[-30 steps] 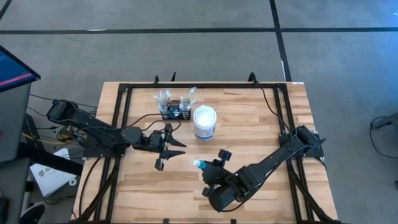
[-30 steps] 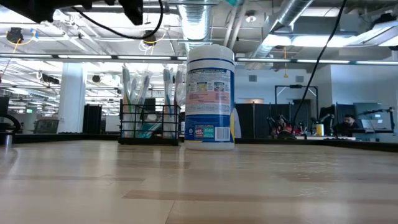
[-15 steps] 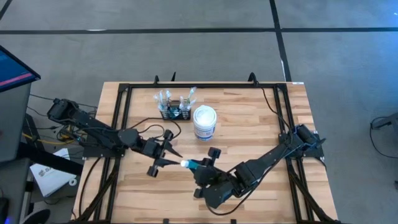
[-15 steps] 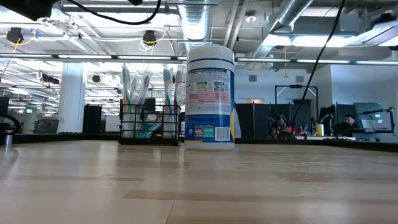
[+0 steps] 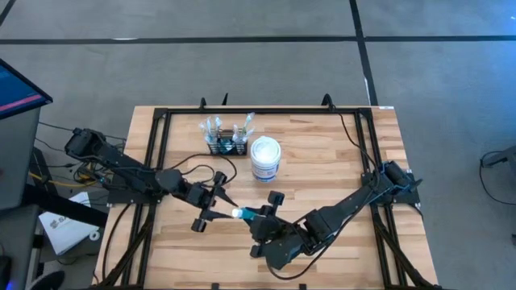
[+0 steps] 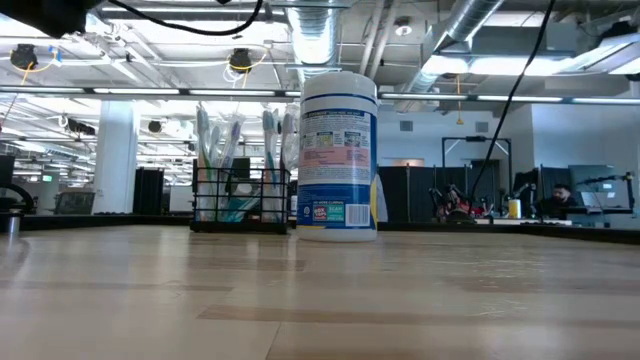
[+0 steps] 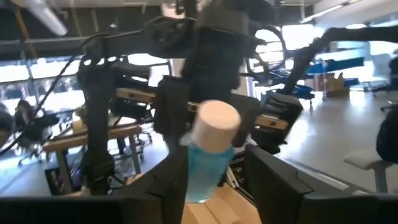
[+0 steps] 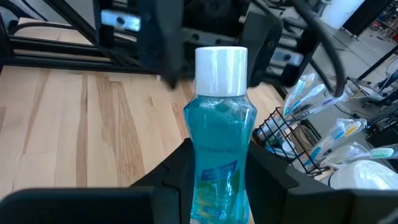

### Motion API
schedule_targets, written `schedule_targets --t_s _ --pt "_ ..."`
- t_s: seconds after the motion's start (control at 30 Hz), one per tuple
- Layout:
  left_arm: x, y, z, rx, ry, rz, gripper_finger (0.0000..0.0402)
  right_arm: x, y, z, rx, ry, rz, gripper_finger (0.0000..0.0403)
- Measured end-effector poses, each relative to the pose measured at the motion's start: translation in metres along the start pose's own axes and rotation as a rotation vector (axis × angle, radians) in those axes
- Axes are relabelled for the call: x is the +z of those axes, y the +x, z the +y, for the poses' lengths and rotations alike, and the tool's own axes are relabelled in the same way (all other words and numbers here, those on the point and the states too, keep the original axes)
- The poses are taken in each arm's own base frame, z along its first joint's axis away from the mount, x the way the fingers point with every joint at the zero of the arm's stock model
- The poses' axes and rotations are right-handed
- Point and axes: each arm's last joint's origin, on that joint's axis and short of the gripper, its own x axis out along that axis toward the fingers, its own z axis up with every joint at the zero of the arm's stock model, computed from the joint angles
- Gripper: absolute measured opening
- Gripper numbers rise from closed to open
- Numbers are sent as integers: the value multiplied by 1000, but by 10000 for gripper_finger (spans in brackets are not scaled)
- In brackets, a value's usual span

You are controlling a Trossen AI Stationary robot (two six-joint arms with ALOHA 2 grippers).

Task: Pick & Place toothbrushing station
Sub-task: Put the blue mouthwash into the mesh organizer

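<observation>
Wooden planks are making up the tabletop (image 5: 339,161), which is carrying the arms, the station and the tub. Standing on it, well beyond both end effectors toward the far edge, is the toothbrushing station (image 5: 226,143): a low, boxy caddy of black wire mesh, sitting upright with several wrapped toothbrushes (image 6: 232,135) rising out of it. A round white tub (image 5: 265,159) with a printed label is standing just beside the station.

Nearer the front, the right end effector (image 5: 260,215) is gripping a blue mouthwash bottle (image 8: 219,146) by its body, the white cap (image 8: 221,70) pointing toward the left arm. The left end effector (image 5: 219,208) is sitting at that cap with its fingers (image 7: 273,177) spread to either side of it and not yet pinching the bottle.

Compared with a second earlier, the right arm has carried the bottle over toward the left arm, the left end effector has shifted slightly forward to meet it, and its jaws are standing wider. The station and the tub have not moved.
</observation>
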Motion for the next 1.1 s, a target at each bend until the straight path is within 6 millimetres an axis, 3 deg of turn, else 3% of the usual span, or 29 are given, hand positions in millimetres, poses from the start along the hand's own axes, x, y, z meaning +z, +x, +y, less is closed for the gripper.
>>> schedule_targets --t_s 0.23,0.43,1.1 --pt "-6 5 -2 -45 41 -36 204 1 0 0 6 -3 -8 103" --pt "-1 4 -1 -46 52 -90 227 3 1 0 15 7 -19 103" --pt "-1 7 -2 -43 78 -158 209 11 12 -6 60 22 -37 103"
